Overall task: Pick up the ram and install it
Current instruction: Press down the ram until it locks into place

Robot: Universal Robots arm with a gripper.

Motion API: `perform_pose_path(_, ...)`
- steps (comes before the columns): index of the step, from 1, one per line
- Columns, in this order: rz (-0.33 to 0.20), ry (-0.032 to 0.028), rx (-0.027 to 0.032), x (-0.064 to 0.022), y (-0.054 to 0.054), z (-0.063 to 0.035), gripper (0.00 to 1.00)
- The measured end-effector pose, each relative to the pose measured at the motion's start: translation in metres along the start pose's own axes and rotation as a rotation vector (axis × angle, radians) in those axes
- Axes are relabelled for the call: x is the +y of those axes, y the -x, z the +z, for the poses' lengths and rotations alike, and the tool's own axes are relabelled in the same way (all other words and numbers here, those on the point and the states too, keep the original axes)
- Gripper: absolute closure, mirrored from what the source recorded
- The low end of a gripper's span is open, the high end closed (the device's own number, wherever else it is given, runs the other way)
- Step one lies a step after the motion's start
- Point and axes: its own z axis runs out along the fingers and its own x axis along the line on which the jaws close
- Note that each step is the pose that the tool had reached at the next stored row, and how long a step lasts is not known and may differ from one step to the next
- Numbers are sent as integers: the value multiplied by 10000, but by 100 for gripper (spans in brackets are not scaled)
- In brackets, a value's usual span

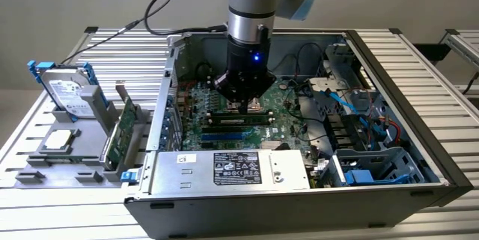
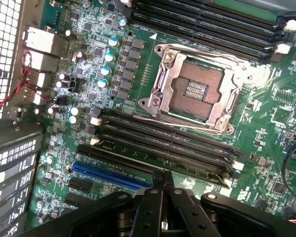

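Gripper (image 1: 249,104) fingers pressed together, gripping nothing you can see, hovering low over the motherboard (image 1: 281,118); your ram (image 1: 238,120) sits in a slot just beside the CPU socket (image 2: 195,89)

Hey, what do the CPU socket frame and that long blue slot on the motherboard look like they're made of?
CPU socket frame: looks like bare polished metal, silvery with bright glints along its edges. Blue slot: looks like molded plastic, evenly blue and matte, though that is judged from appearance alone.
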Motion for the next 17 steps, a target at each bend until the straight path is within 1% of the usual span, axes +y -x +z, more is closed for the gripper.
perform_pose_path(3,357,-11,12,0,0,1,89)
perform_pose_path(9,949,-104,0,0,0,1,89)
perform_pose_path(15,1529,-175,-24,0,0,1,89)
perform_pose_path(17,1736,-189,-20,0,0,1,89)
